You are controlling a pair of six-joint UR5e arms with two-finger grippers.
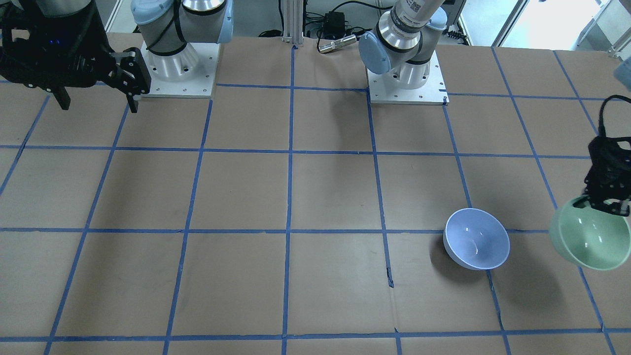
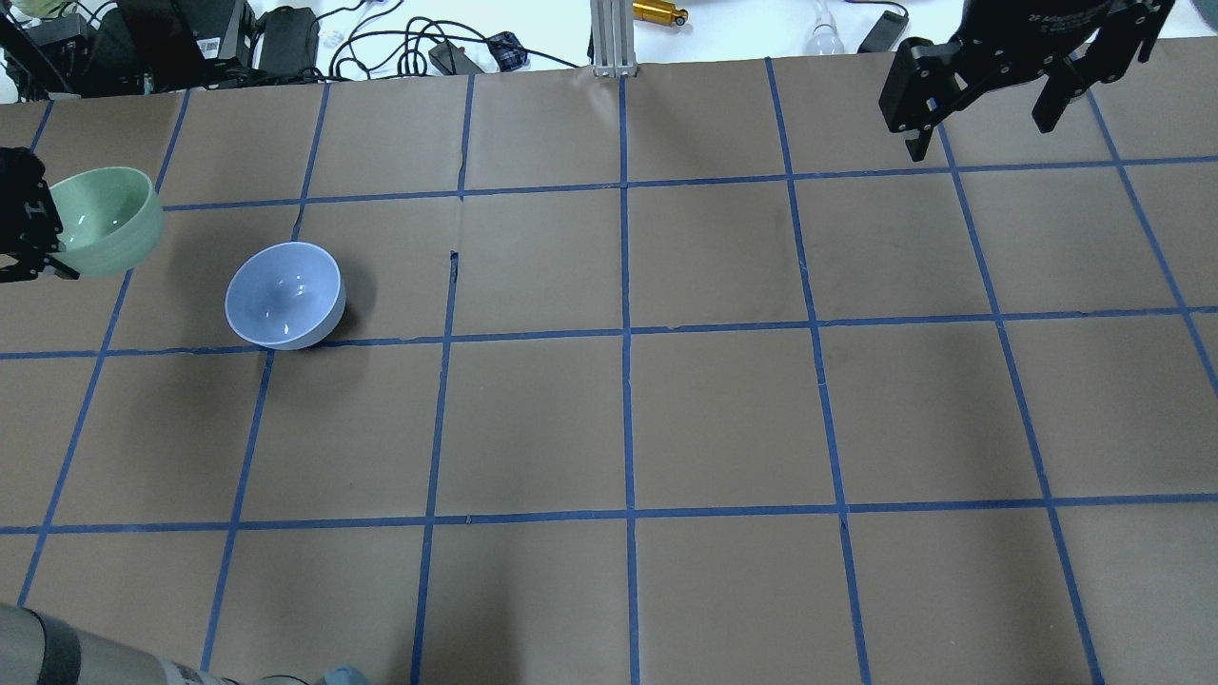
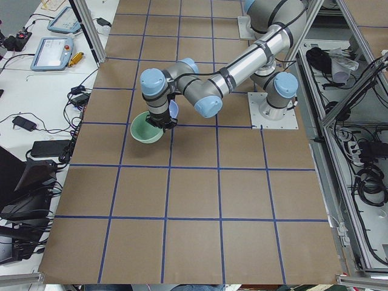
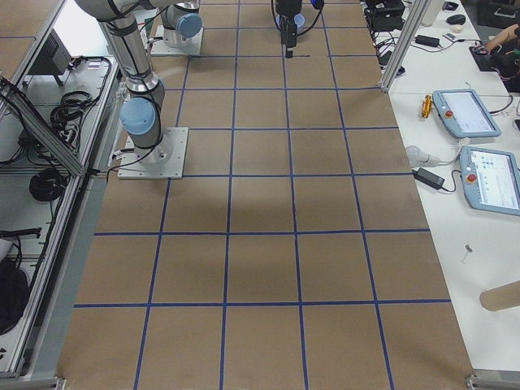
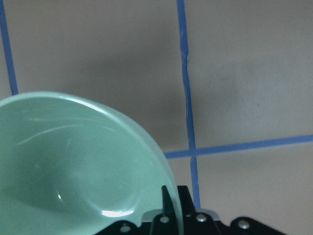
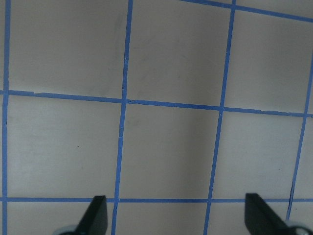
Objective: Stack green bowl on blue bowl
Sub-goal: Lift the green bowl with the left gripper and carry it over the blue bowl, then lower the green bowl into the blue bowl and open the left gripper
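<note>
You're seeing the blue bowl [image 2: 284, 295] sitting upright on the desk [image 2: 723, 409], robot's left side. Just past it, the left gripper [image 1: 605, 206] fingers are clamping the green bowl [image 2: 103, 221] by its rim, holding it off the desk; the 2 bowls aren't touching. Farthest back, the right gripper [image 2: 982, 131] is hanging with fingers spread wide.

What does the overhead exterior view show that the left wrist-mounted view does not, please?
Only the overhead view shows the blue bowl upright on the table, apart from the green bowl, and the right tool open and empty. Only the wrist view shows the grip close up: the left tool pinching the green bowl's rim, one finger inside. Both show the green bowl and the blue tape grid.
</note>
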